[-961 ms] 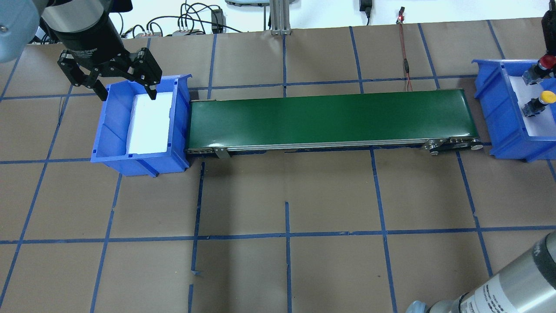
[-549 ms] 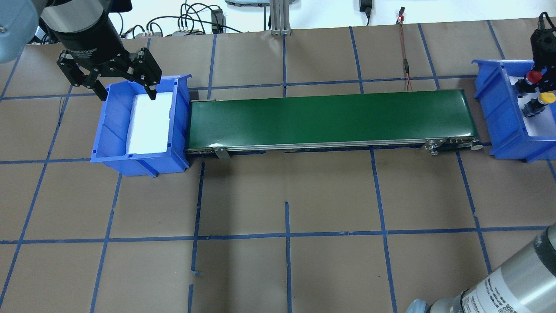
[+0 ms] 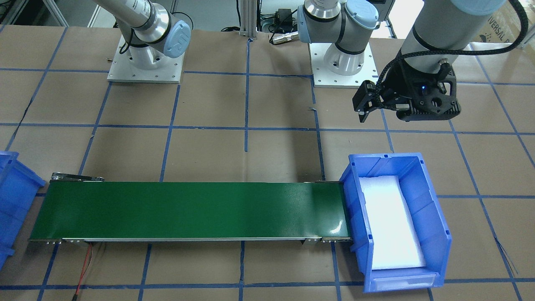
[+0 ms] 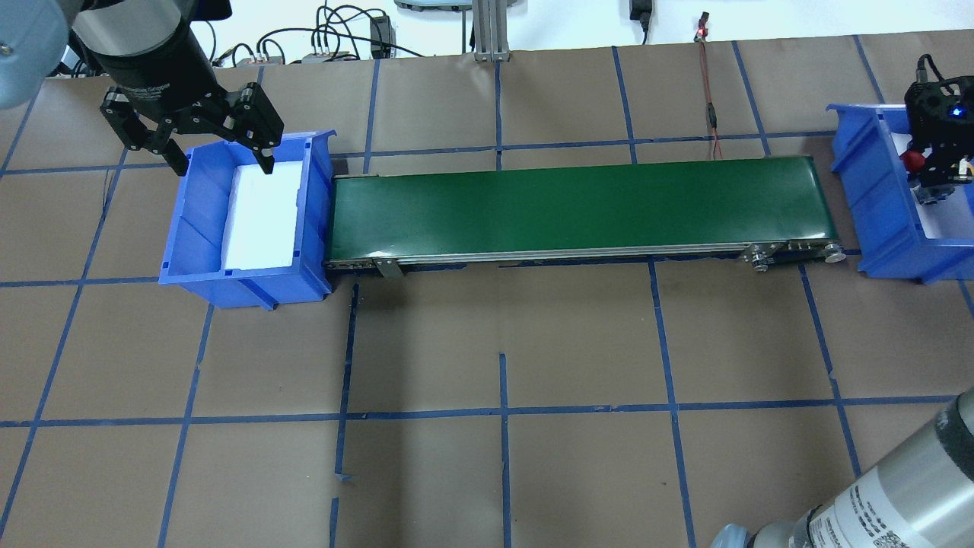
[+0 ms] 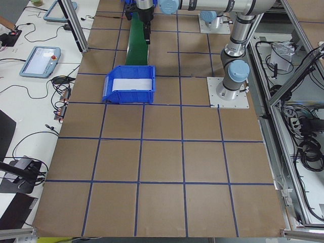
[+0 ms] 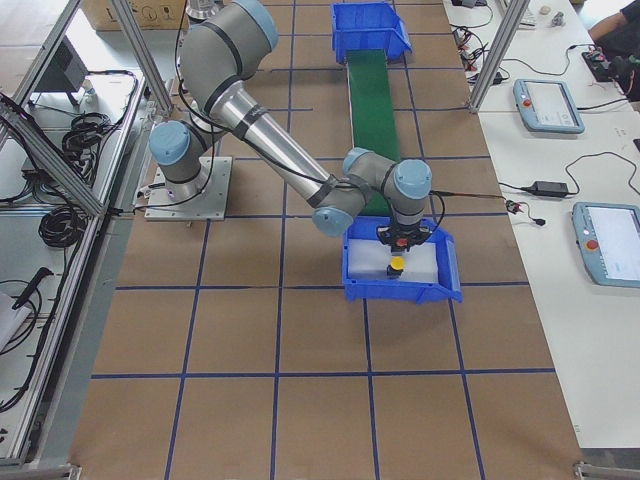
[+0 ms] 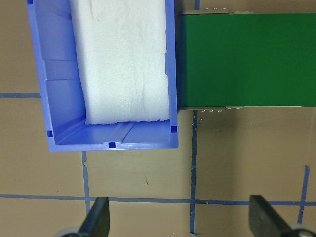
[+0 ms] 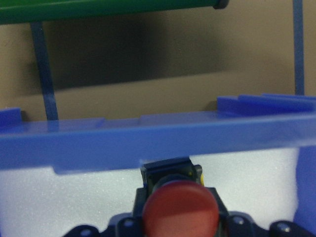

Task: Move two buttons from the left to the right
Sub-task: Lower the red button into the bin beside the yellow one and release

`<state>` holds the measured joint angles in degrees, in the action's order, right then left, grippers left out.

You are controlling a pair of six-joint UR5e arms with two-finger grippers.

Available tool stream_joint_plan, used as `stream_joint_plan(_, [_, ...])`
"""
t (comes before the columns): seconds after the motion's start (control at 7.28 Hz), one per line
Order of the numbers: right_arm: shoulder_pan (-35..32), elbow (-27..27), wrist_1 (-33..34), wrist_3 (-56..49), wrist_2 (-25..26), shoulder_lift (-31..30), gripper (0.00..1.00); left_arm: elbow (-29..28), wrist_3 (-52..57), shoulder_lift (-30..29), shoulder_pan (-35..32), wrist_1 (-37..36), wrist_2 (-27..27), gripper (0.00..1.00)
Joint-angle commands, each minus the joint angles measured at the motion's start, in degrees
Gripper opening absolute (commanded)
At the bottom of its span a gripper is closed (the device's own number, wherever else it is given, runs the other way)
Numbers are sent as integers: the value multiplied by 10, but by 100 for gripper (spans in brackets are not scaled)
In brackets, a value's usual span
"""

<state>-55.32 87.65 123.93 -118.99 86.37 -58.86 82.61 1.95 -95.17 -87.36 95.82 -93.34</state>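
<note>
My right gripper (image 4: 934, 164) is shut on the red button (image 4: 911, 160) and holds it low inside the right blue bin (image 4: 867, 190). In the right wrist view the red cap (image 8: 180, 210) sits between my fingers, just behind the bin's wall (image 8: 148, 136). The yellow button (image 6: 397, 264) lies on the white foam in this bin, right beside the gripper (image 6: 405, 238). In the overhead view my gripper hides most of it. My left gripper (image 4: 222, 160) is open and empty above the far edge of the left blue bin (image 4: 243, 293).
A green conveyor belt (image 4: 578, 202) spans between the two bins. The left bin (image 3: 443, 234) holds only a white foam pad (image 7: 123, 59). A red cable (image 4: 711, 114) lies behind the belt. The brown table carries blue tape lines.
My right gripper has lowered the red button almost straight down into the right bin, beside the yellow button. The left arm has not moved.
</note>
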Motion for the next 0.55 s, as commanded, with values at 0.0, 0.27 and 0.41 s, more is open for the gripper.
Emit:
stream_joint_plan(0.0, [0, 5, 0, 2, 3, 1, 83, 2, 1, 1, 0, 0, 0, 100])
stream_joint_plan(0.27, [1, -6, -7, 6, 10, -10, 100, 5, 1, 2, -1, 0, 0, 100])
stream_joint_plan(0.41, [0, -20, -15, 6, 10, -20, 100, 4, 1, 2, -1, 0, 0, 100])
